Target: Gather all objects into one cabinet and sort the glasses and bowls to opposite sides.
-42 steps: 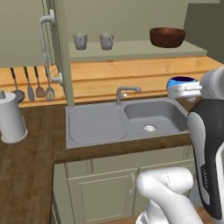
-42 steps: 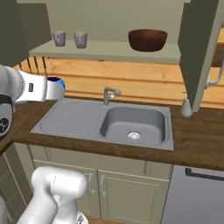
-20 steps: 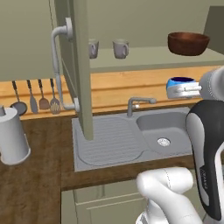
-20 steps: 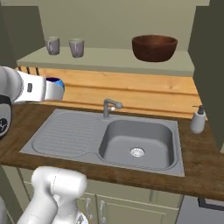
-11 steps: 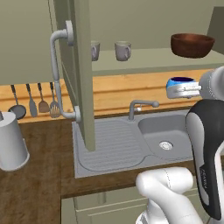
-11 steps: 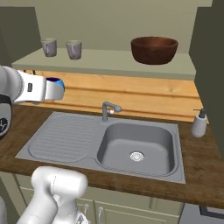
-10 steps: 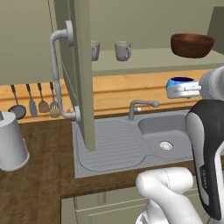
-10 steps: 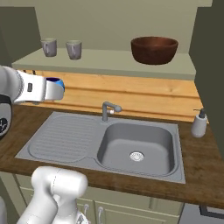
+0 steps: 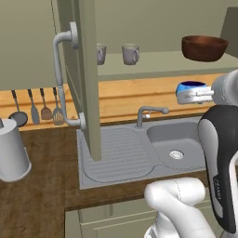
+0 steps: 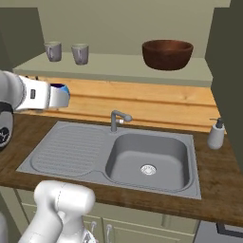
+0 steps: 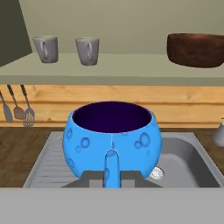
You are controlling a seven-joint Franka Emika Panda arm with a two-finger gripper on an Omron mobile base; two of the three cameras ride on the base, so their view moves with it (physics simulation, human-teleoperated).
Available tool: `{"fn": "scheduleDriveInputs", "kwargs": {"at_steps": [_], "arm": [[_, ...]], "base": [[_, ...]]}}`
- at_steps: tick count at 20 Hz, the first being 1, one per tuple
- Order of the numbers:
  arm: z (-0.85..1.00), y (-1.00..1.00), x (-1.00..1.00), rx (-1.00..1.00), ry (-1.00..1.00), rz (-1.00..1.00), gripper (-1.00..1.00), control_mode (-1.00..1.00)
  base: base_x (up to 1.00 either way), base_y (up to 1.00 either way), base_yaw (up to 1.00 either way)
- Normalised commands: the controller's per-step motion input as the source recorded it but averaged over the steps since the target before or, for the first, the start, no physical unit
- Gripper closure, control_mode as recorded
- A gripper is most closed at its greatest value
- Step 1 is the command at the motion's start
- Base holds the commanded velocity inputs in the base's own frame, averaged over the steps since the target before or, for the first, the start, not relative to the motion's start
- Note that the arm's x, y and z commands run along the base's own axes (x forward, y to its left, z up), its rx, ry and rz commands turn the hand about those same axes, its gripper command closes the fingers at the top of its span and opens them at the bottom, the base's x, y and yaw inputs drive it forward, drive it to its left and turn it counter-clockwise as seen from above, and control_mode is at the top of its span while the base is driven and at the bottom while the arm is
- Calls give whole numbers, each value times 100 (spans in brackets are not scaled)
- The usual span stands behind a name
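My gripper [image 11: 111, 164] is shut on the handle of the small bright blue mug [image 11: 111, 135], holding it upright in the air above the sink. From the side, the blue mug [image 9: 190, 87] sits on top of the gripper [image 9: 191, 95]; from the right, just a sliver of the blue mug [image 10: 61, 88] shows. On the pale shelf [image 9: 158, 66] of the open olive-green cabinet, two grey glasses [image 9: 100, 53] [image 9: 130, 54] stand together at the left. The large dark brown bowl [image 9: 204, 47] rests at the right. The blue mug hangs below and in front of the shelf.
The cabinet's left door [image 9: 86, 79] stands open toward me with its grey bar handle [image 9: 59, 79]; the right door [image 10: 228, 76] is open too. Below lie the sink [image 10: 147, 156], faucet [image 10: 116, 121], a soap dispenser [image 10: 216, 134], hanging utensils [image 9: 37, 109] and a white canister [image 9: 11, 151].
The whole picture has shifted a little as the base moved. The blue mug stays held in the gripper in the same spot relative to the arm.
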Motion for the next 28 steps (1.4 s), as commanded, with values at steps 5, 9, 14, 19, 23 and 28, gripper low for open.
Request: {"fn": "scheduleDriveInputs", "kwargs": {"at_steps": [5,9,14,19,23,28], "arm": [[37,3,1,0,0,16,100,-100],[29,16,7,1,-1,13,100,-100],[18,43,28,0,-1,1,100,-100],[1,36,48,0,0,0,100,-100],[0,7,33,1,-3,0,100,-100],[-5,18,34,0,-5,0,100,-100]], "base": [[0,0,0],[0,0,0],[0,0,0],[0,0,0],[0,0,0],[0,0,0]]}}
